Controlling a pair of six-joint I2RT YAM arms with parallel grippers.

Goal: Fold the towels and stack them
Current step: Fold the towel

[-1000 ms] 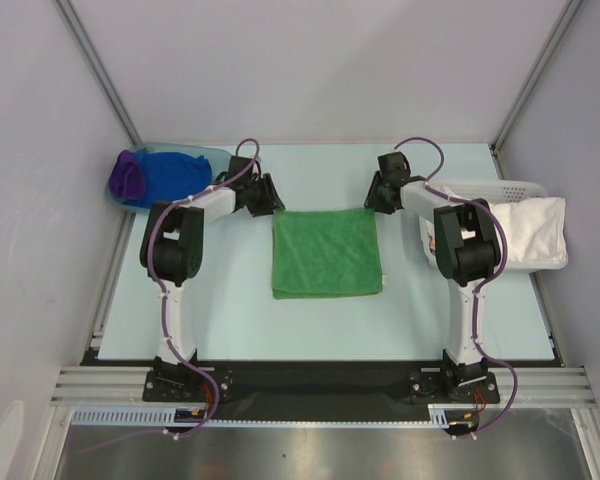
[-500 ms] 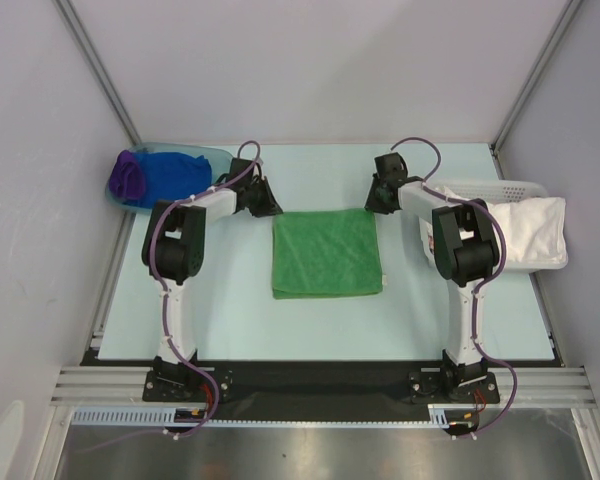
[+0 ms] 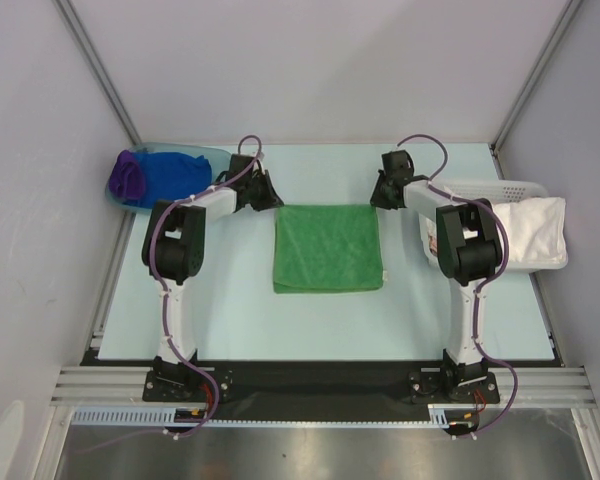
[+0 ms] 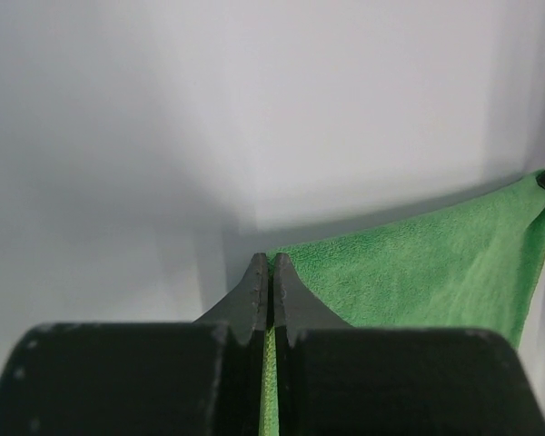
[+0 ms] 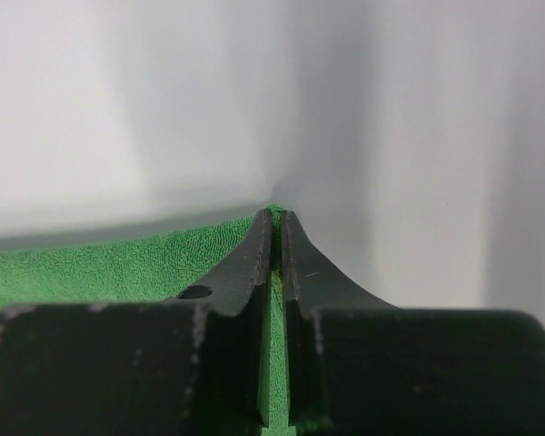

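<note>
From above, the green towel (image 3: pixel 328 248) lies flat at the middle of the surface (image 3: pixel 230 310) as a near-square, its near edge toward the arm bases. The left end effector (image 3: pixel 267 196) sits at the towel's far left corner and the right end effector (image 3: pixel 381 194) at its far right corner, about level with each other. A blue towel (image 3: pixel 175 175) and a purple towel (image 3: pixel 127 175) are piled at the far left. A white basket (image 3: pixel 490 185) holding a white towel (image 3: pixel 535 225) stands at the right edge, just beside the right arm.

In the left wrist view, the left end effector (image 4: pixel 271 265) is pressed together on the green towel (image 4: pixel 418 272). The cloth runs taut toward the right, with the pale table top beyond.

In the right wrist view, the right end effector (image 5: pixel 277 220) is likewise clamped on a green towel (image 5: pixel 91 268) corner, the cloth spreading left.

The step in hand looks like another fold. It would go best with both corners lifted together and carried evenly toward the near edge, keeping the far edge taut so the corners land square.

There is bare surface on the near side and on both flanks of the towel. The right arm has the least room, with the basket close on its outer side.
</note>
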